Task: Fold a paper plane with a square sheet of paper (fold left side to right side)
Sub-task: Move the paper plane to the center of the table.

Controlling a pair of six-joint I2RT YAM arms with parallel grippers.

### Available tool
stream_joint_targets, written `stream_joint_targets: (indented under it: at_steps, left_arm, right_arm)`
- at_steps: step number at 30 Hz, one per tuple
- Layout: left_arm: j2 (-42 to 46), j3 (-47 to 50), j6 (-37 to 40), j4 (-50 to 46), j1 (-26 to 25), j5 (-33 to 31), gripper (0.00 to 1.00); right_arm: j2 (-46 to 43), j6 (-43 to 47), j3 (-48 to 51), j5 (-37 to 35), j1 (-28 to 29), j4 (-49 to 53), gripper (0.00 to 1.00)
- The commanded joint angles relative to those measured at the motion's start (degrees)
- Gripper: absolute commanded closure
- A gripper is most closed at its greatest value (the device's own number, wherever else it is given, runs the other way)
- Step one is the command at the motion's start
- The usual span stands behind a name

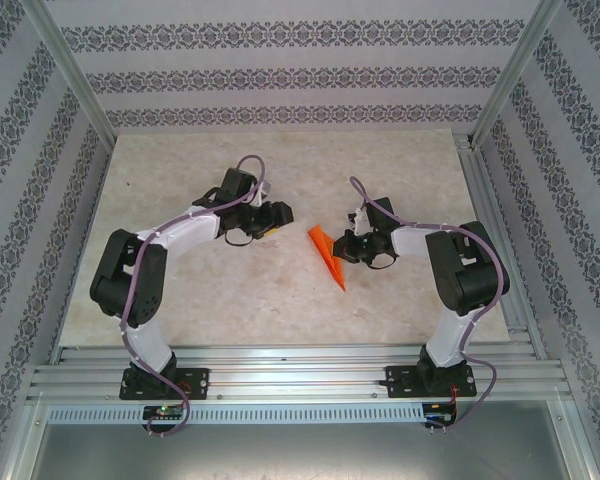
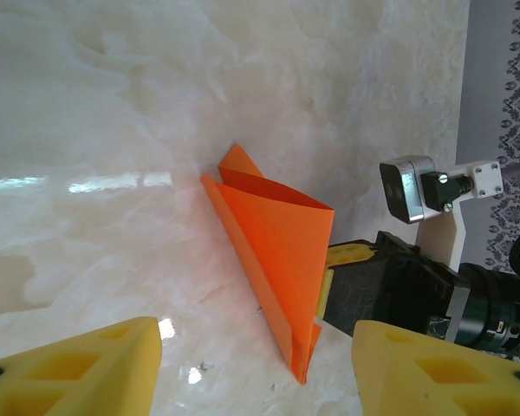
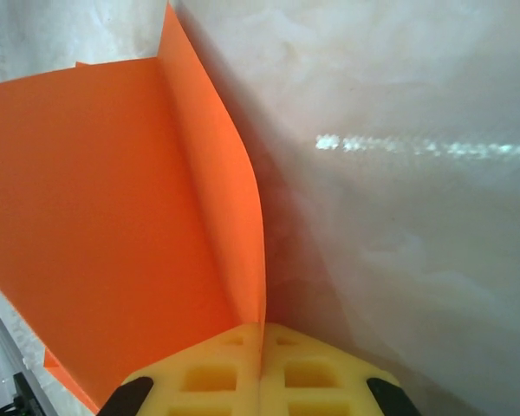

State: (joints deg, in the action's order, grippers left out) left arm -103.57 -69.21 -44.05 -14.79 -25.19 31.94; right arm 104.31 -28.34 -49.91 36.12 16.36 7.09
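Jaws, right gripper (image 3: 262, 334): closed on a raised flap of the orange paper wedge (image 1: 326, 256).
Jaws, left gripper (image 1: 276, 214): partly spread, empty.
Wedge position: on table (image 1: 230, 300), between arms; left gripper near, apart.
Long axis: tip toward arm bases.

Setting: robot test cell in a lab.

Evidence, top view:
- Two white-and-black robot arms, the left arm (image 1: 140, 270) at 7 o'clock and the right arm (image 1: 465, 265) at 5 o'clock, are bolted to aluminium rails (image 1: 300, 375) along 6 o'clock.
- A slotted cable duct (image 1: 280, 413) runs just below the rails. Purple cables (image 1: 127, 322) run up the arms.
- Bare aluminium frame posts (image 1: 72, 72) rise at 10 and 2 o'clock.
- The walls at 9, 12 and 3 o'clock are flat panels of grey patterned wallpaper (image 1: 280, 40).
- A marble-look surface (image 1: 230, 300) fills the middle.

Left wrist view: a small metal-cased camera (image 2: 407, 186) is bracketed on the other arm, at 3 o'clock.
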Motion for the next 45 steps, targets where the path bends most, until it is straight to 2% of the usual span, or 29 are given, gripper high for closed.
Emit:
stream_joint_targets:
  at_steps: [1, 5, 10, 13, 16, 18, 24, 27, 32, 45]
  left_arm:
    - [-3.2, -5.4, -1.2, 1.4, -2.8, 1.5, 0.40]
    - [-6.8, -9.4, -1.0, -0.5, -4.7, 0.8, 0.46]
    - [-8.6, -9.1, -2.0, 1.5, -5.5, 1.3, 0.65]
    - [-9.2, -9.4, -2.2, 2.2, -6.0, 1.9, 0.71]
    - [-9.6, -10.2, -1.7, 1.5, -6.3, 2.0, 0.71]
    - [-9.6, -10.3, -1.4, 0.9, -6.3, 1.7, 0.71]
    - [-9.5, -9.6, -1.2, 0.9, -6.3, 1.2, 0.71]
    - [-9.3, -9.3, -1.2, 1.0, -6.3, 1.2, 0.71]
    - [-8.1, -8.8, -0.3, -0.2, -6.3, 0.2, 0.70]
    - [-7.3, -8.1, 0.3, -0.7, -6.3, -0.4, 0.70]
  right_arm:
    - [-1.4, 2.6, -1.0, -2.0, -0.4, 1.7, 0.92]
    - [-3.9, 4.5, -1.7, -4.9, -0.5, 5.1, 0.83]
    - [-7.6, 8.0, -3.8, -9.8, -0.4, 12.1, 0.75]
    - [-9.8, 10.1, -5.0, -13.5, 0.0, 16.2, 0.70]
    - [-12.9, 11.1, -6.0, -17.0, 0.1, 19.4, 0.68]
    - [-14.5, 11.8, -6.7, -16.7, 0.6, 21.1, 0.67]
    - [-13.9, 12.2, -8.4, -17.5, 7.4, 25.4, 0.59]
    - [-11.9, 12.4, -9.1, -20.1, 9.5, 26.2, 0.57]
    - [-8.9, 13.4, -11.0, -23.2, 10.7, 28.1, 0.56]
    - [-5.0, 13.8, -12.5, -22.1, 12.2, 28.2, 0.57]
